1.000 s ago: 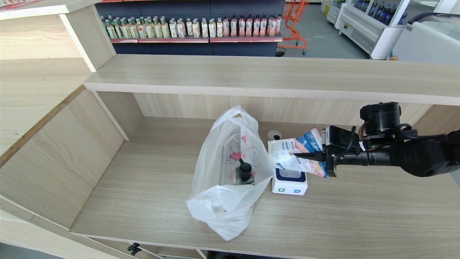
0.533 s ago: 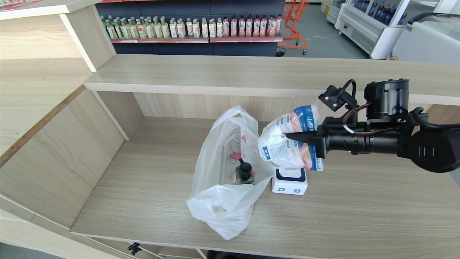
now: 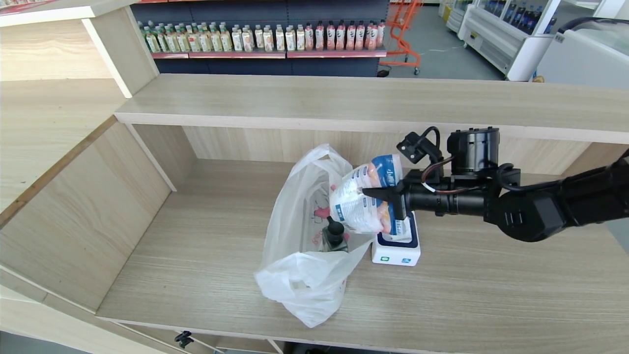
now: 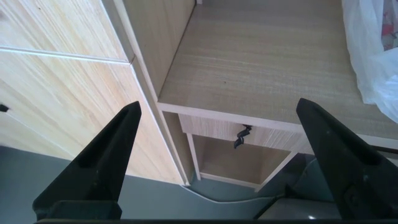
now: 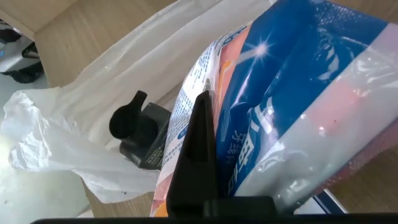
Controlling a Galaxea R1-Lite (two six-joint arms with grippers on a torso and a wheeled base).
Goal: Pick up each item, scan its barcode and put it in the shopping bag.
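My right gripper [image 3: 381, 196] is shut on a blue, white and pink snack packet [image 3: 361, 204], held in the air over the right rim of the white plastic shopping bag [image 3: 307, 236] and just left of the white barcode scanner [image 3: 397, 248]. Inside the bag stands a dark bottle with a black cap [image 3: 335, 235]. In the right wrist view the packet [image 5: 292, 118] sits against a dark finger [image 5: 196, 155], with the bag [image 5: 68, 143] and the dark bottle [image 5: 140, 130] below. My left gripper [image 4: 217, 162] hangs open off the counter's front left corner, nothing between its fingers.
The wooden counter [image 3: 467, 295] has a raised back ledge [image 3: 344, 103] and a side wall on the left [image 3: 88, 216]. A round cable hole [image 3: 375, 185] lies behind the scanner. A drawer with a key [image 4: 241, 135] sits under the counter's front edge.
My right arm has rotated the packet, lifted it off the scanner and carried it left, from over the scanner to over the bag's rim. The bag and scanner stay put.
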